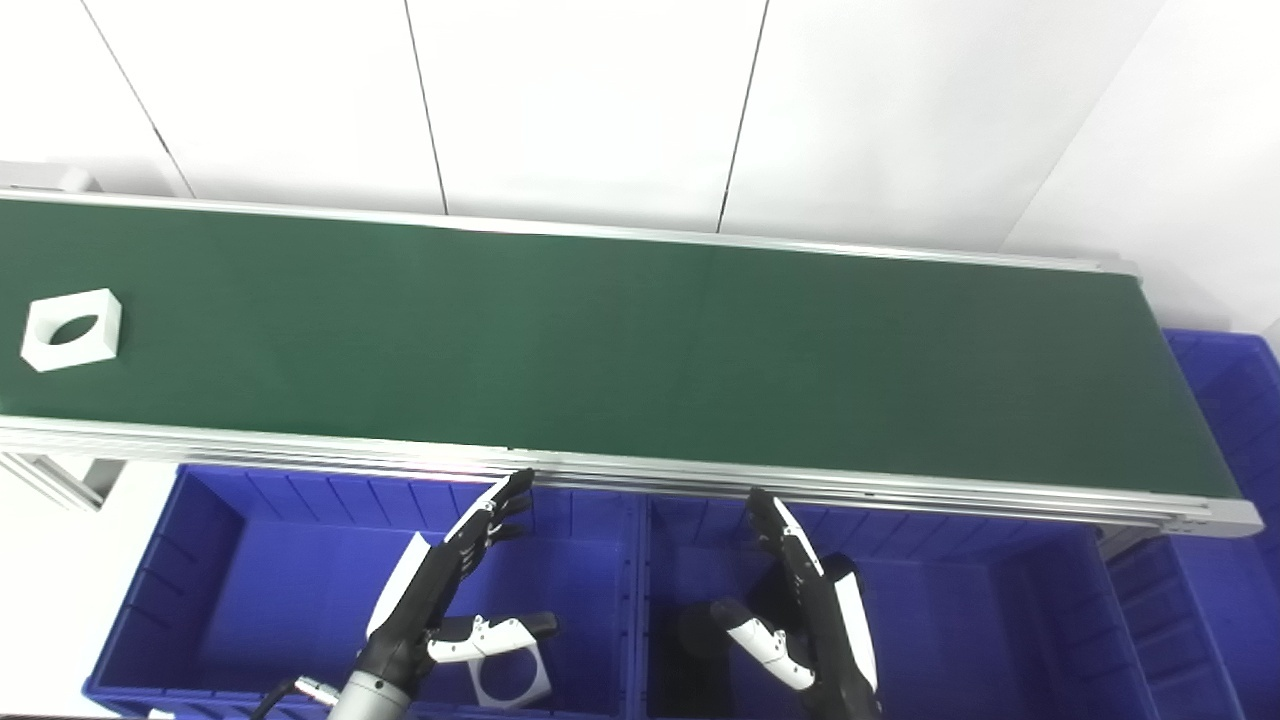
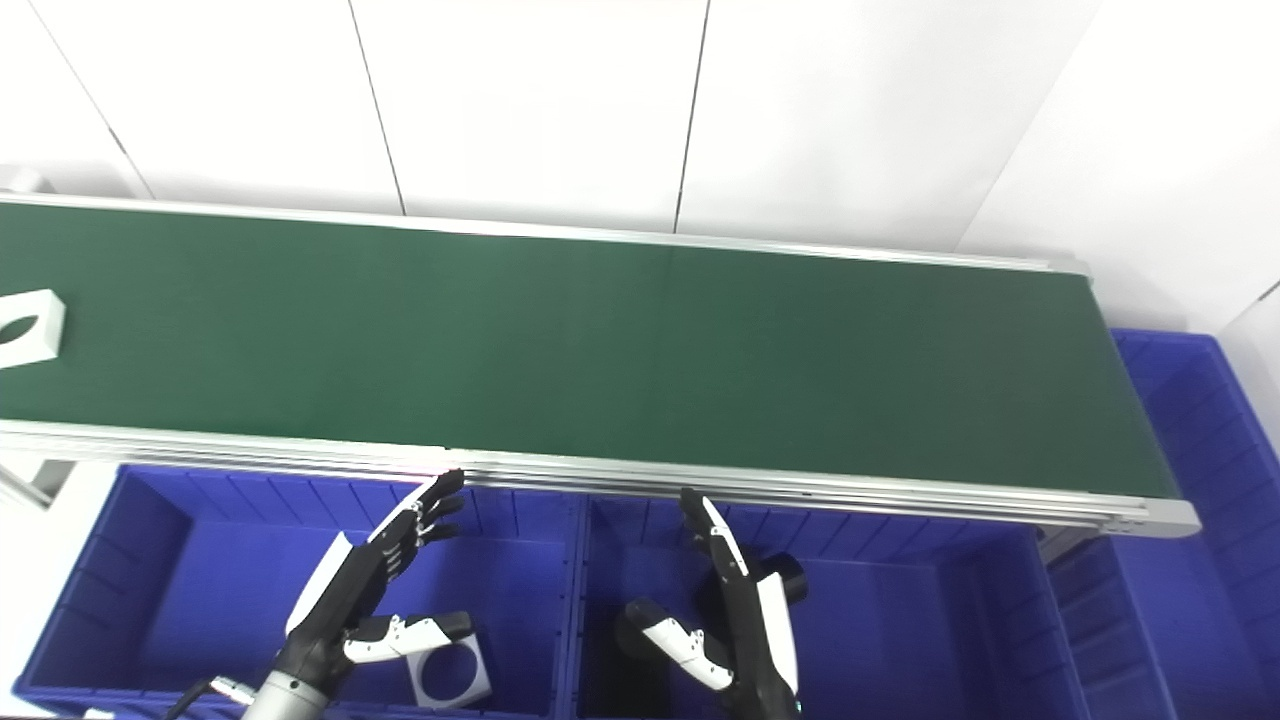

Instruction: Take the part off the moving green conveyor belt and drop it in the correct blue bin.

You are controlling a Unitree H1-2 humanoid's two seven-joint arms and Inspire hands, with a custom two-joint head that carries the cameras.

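A white square part with a round hole point(image 1: 71, 329) lies on the green conveyor belt point(image 1: 620, 350) at its far left end. My left hand point(image 1: 440, 590) hovers open over the left blue bin point(image 1: 200, 560), fingers stretched toward the belt's front rail. My right hand point(image 1: 800, 610) hovers open over the middle blue bin point(image 1: 960, 600), holding nothing. A second white square part with a hole point(image 1: 510, 680) rests in the left bin, just under my left thumb. A black cylindrical piece point(image 2: 785, 578) lies in the middle bin behind my right hand.
The belt's aluminium front rail point(image 1: 700, 478) runs just beyond both hands. Another blue bin point(image 1: 1235, 420) stands past the belt's right end. A white panelled wall point(image 1: 600, 100) rises behind the belt.
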